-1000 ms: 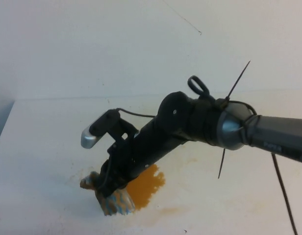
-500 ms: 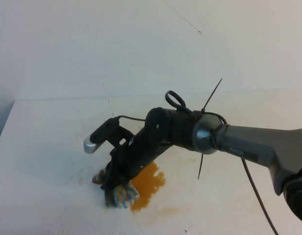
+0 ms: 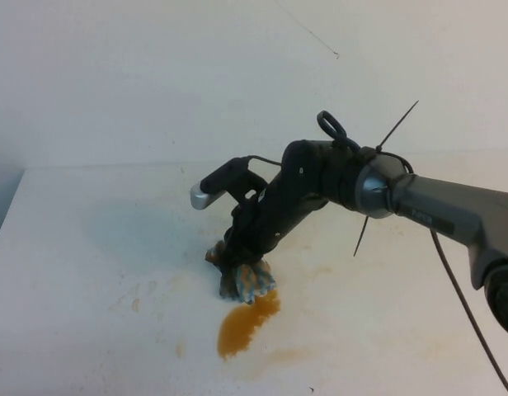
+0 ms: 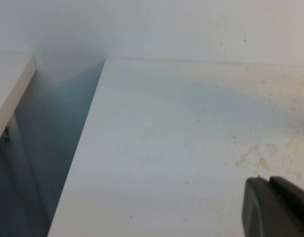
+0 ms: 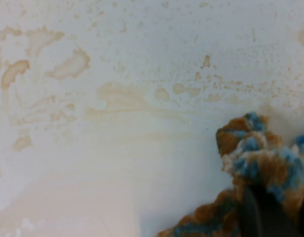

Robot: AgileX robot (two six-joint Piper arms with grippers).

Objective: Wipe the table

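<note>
While the right tool (image 3: 235,276) is pinching the cloth (image 3: 254,283) beside the orange spill (image 3: 242,326), the left tool (image 4: 278,207) is hovering over the table (image 4: 157,148), its grip unclear.

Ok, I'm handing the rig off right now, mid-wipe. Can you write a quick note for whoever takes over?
Right tool: shut on the cloth, which is down on the table at the far end of the orange puddle.
Left tool: out of the high view. The left wrist view shows only its tip, above the table near an edge, away from the puddle.
Done: the cloth is stained orange, so some liquid has been taken up.
Left: the puddle itself, then the faint smears to its left.
</note>
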